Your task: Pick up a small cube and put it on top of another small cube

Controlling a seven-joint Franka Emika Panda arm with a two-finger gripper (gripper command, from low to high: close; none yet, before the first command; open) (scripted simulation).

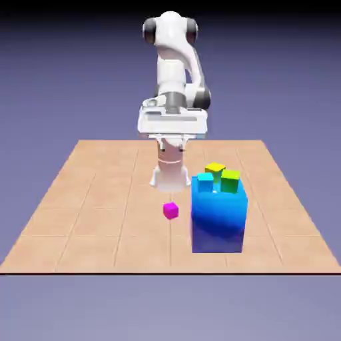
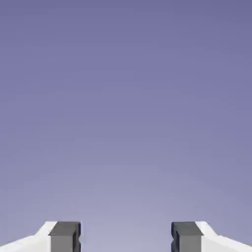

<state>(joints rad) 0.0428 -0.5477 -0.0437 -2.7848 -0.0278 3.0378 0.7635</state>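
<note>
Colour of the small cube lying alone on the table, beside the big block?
The cube is bright magenta; the exterior view shows it best.

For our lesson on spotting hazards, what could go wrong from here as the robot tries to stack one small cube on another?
The cyan cube sits near the top edge of the big blue block, so a nudge might tip it off. The green cube and yellow cube are close by, so the open gripper could bump them. The magenta cube lies near the block's side, so a descending finger may clip the block.
</note>
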